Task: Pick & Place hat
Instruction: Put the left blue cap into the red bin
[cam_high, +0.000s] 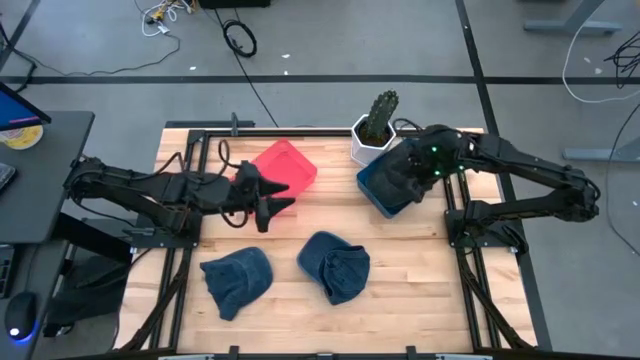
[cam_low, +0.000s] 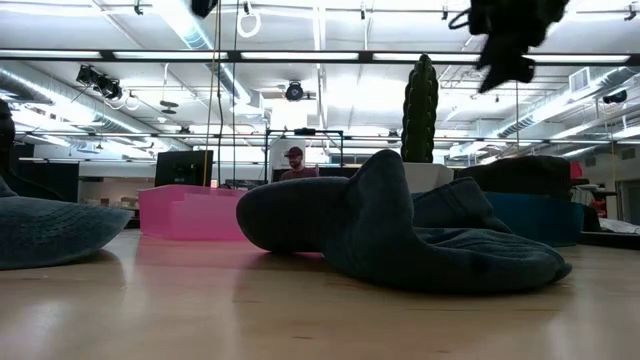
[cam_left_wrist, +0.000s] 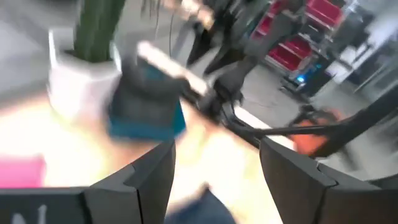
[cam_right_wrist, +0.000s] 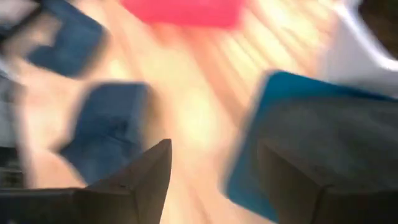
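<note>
Two blue denim hats lie flat on the wooden table, one (cam_high: 237, 278) near the front left and one (cam_high: 335, 265) at the front middle, also in the low view (cam_low: 400, 235). A dark hat (cam_high: 393, 178) sits in the blue bin (cam_high: 372, 195). My left gripper (cam_high: 272, 205) hangs open beside the red bin (cam_high: 285, 165), holding nothing. My right gripper (cam_high: 412, 180) is open above the blue bin and shows high in the low view (cam_low: 510, 40). Both wrist views show open fingers, left gripper (cam_left_wrist: 214, 146) and right gripper (cam_right_wrist: 214, 146).
A cactus in a white pot (cam_high: 375, 130) stands at the far edge, right behind the blue bin. The red bin sits far left of centre. Bare wood (cam_high: 290, 300) lies between and in front of the two denim hats. A person (cam_low: 293, 165) shows far behind the table.
</note>
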